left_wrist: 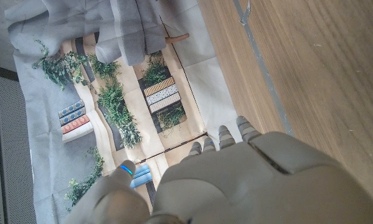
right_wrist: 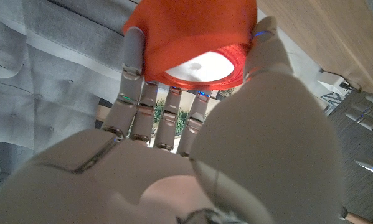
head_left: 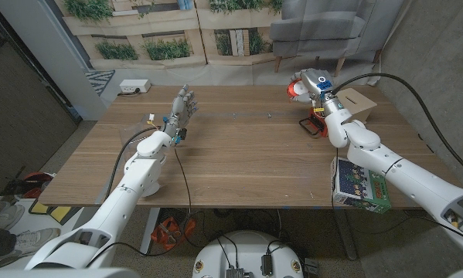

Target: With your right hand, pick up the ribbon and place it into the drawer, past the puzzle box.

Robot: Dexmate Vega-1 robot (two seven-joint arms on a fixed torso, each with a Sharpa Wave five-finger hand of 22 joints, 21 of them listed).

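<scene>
Fingers (right_wrist: 131, 59) of the right hand (head_left: 318, 83) clasp the red ribbon (right_wrist: 192, 37), held above the desk (head_left: 239, 154) at its far right. Carry step; next, judged: lower it into the drawer (head_left: 356, 103) beside. Left hand (head_left: 180, 108) upright, fingers spread, empty.

The right hand (head_left: 307, 83) covers much of the orange ribbon (head_left: 297, 90) it grips, and up close the ribbon (right_wrist: 195, 37) runs off the picture's edge. Just beside that hand, a cardboard box (head_left: 359, 103) is partly hidden behind the forearm; whether it is the drawer cannot be told. The small things near the left hand (head_left: 181, 108) are too tiny to name.
</scene>
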